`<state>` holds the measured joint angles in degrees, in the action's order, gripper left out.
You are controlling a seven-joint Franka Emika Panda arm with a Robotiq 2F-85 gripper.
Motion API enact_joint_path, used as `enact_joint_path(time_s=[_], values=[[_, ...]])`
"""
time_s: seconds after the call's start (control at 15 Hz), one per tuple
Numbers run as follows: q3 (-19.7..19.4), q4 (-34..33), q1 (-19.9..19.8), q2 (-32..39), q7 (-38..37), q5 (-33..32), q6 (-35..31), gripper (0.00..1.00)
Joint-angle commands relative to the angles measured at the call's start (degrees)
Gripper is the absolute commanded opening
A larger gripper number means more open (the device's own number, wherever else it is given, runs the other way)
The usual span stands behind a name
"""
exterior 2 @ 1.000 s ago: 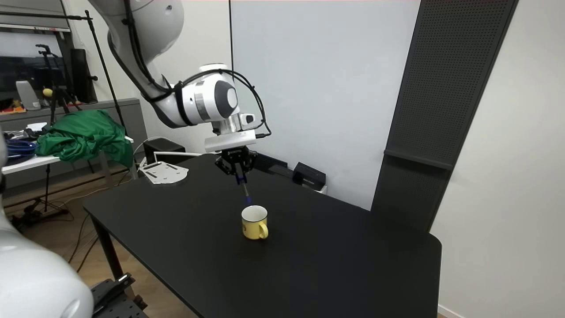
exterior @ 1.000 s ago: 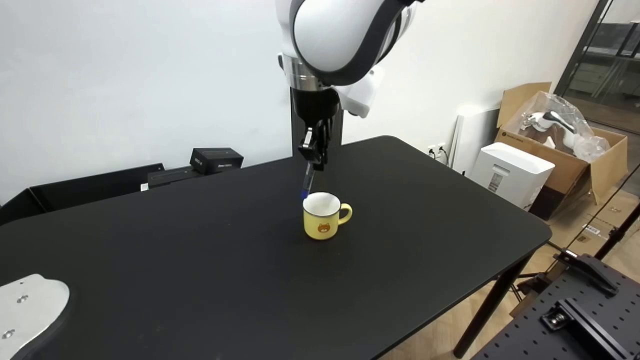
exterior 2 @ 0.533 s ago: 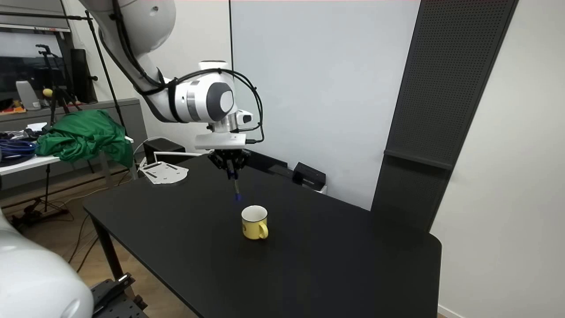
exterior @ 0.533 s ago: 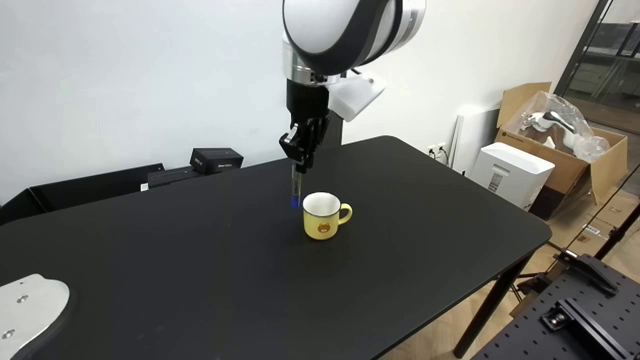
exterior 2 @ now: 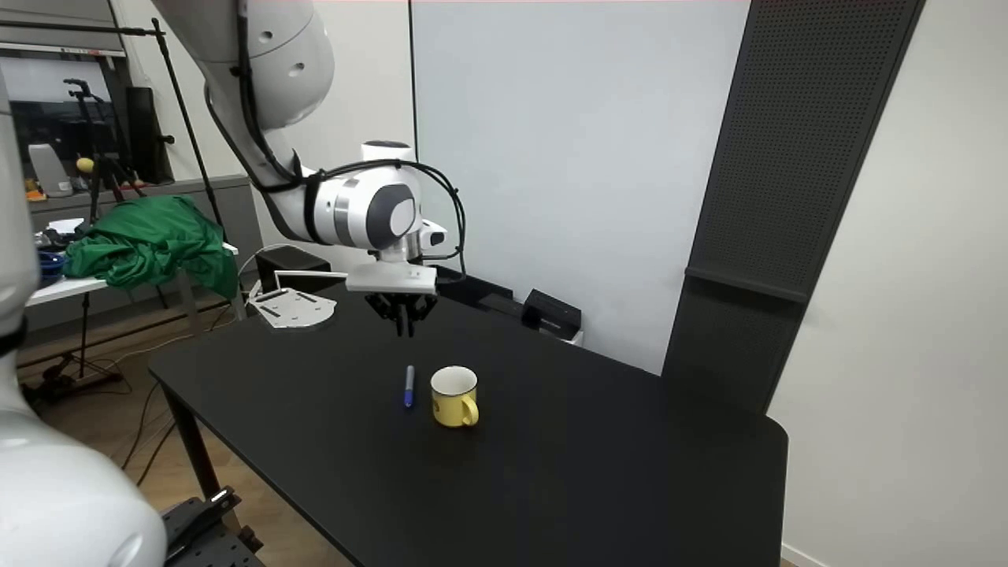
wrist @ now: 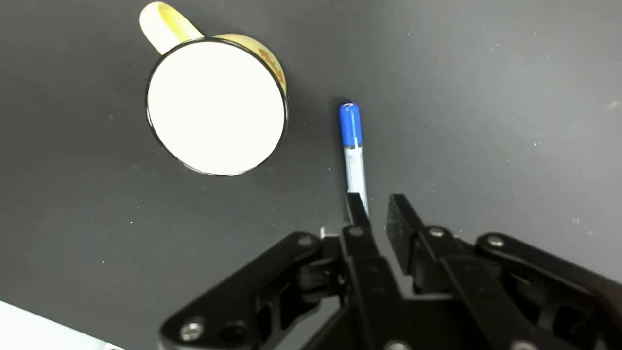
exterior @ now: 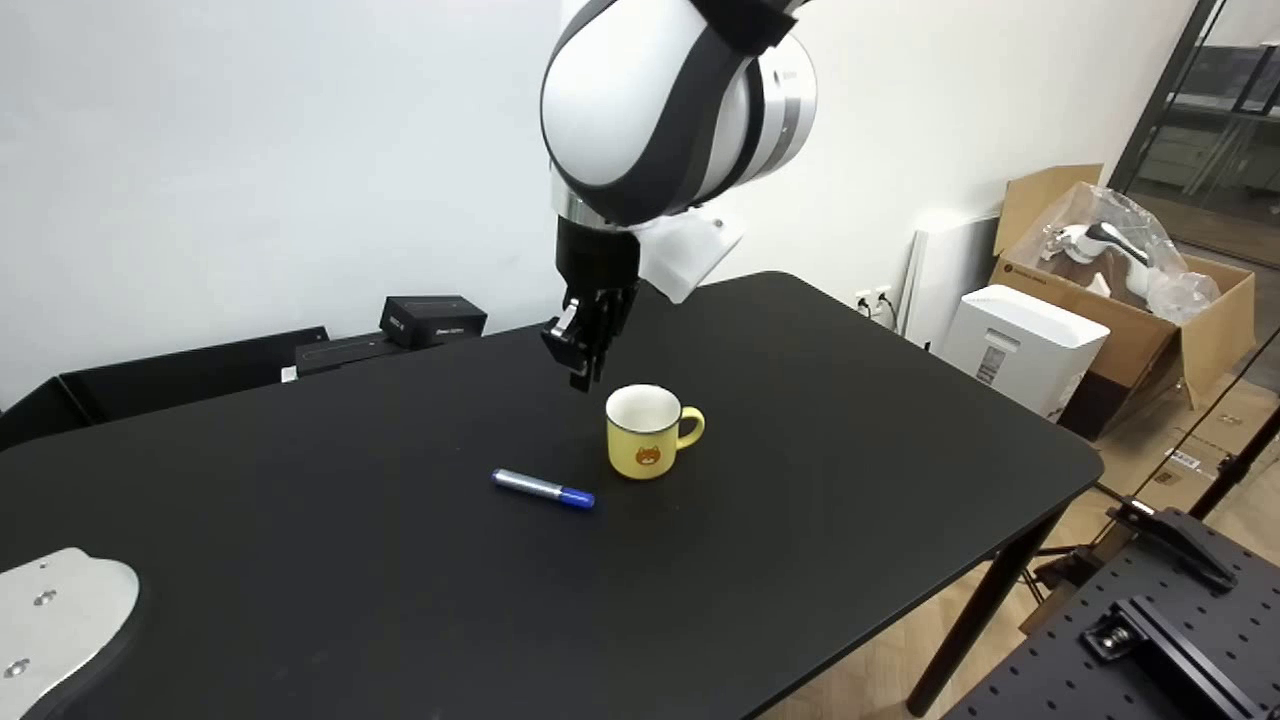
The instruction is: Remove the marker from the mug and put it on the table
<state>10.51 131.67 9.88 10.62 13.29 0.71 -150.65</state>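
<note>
The marker (exterior: pixel 543 489) has a silver-grey body and a blue cap. It lies flat on the black table (exterior: pixel 400 570), beside the mug and apart from it. It shows also in an exterior view (exterior 2: pixel 409 386) and the wrist view (wrist: pixel 353 146), where a fingertip hides its rear end. The yellow mug (exterior: pixel 642 450) stands upright; its white inside looks empty in the wrist view (wrist: pixel 216 107). My gripper (wrist: pixel 374 197) is a little open, with a narrow gap and nothing between the fingers. It hangs above the table, over the marker's cap end.
Black boxes (exterior: pixel 434 322) sit along the table's far edge by the wall. A white metal plate (exterior 2: pixel 295 309) is at the table's end, also seen in an exterior view (exterior: pixel 68 625). The mug's handle (exterior: pixel 692 427) sticks out on the side away from the marker.
The marker hung from my gripper beside the mug; now it lies on the table. The fingers are as far apart as before. The arm first moved away from the mug, then came lower.
</note>
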Motion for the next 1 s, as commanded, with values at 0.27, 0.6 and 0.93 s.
enact_joint_path(time_s=[0.27,0.6,0.93], values=[[-2.00,-1.94,-0.22,0.89,-3.00,-7.24,8.43,0.58],[-3.41,-5.13,0.33,1.53,-7.95,-12.81,22.89,0.92],[-2.73,-8.49,0.69,2.81,-9.57,-14.76,35.33,1.00]])
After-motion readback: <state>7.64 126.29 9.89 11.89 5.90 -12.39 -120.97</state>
